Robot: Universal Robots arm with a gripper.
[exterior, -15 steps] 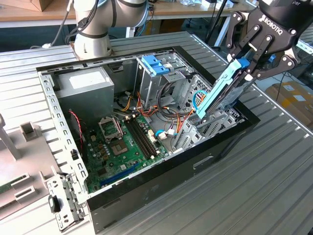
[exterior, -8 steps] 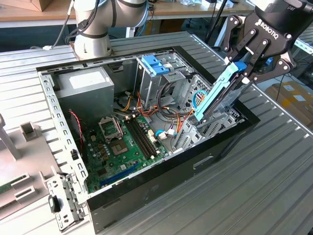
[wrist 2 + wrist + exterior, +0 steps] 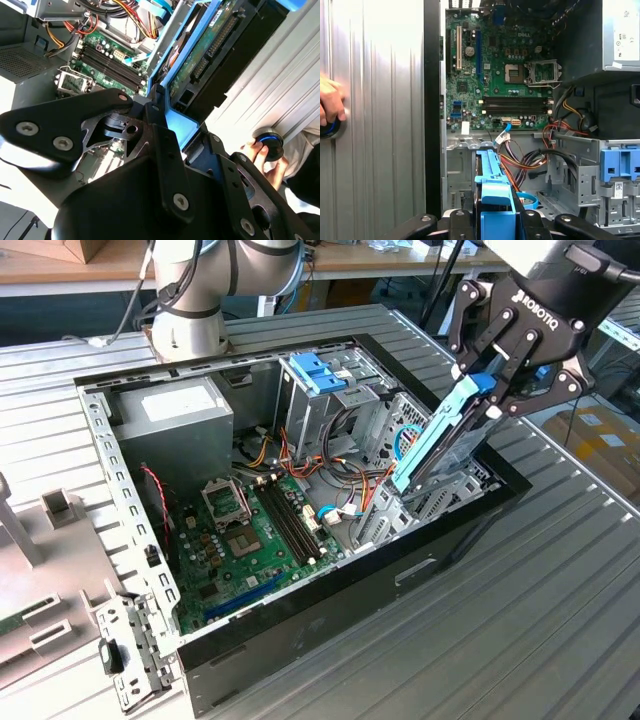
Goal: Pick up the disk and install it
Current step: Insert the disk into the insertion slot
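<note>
My gripper (image 3: 490, 390) is shut on the upper end of the disk (image 3: 432, 445), a flat drive with blue plastic side pieces. The disk is steeply tilted, and its lower end reaches down into the open computer case (image 3: 420, 570) at the exterior view's right, by the metal bay there. The second wrist view looks along the disk (image 3: 210, 55), showing its circuit-board side and connectors beyond the gripper (image 3: 170, 120). In the first wrist view the disk's blue edge (image 3: 492, 185) stands between the fingers (image 3: 457, 220), over the bay floor.
Inside the case lie the green motherboard (image 3: 250, 530), the grey power-supply box (image 3: 175, 415), loose coloured cables (image 3: 345, 475) and a metal drive cage with a light-blue latch (image 3: 318, 370). A person's hand (image 3: 260, 152) rests on a black-and-blue knob (image 3: 270, 142) on the ribbed metal table (image 3: 560, 600).
</note>
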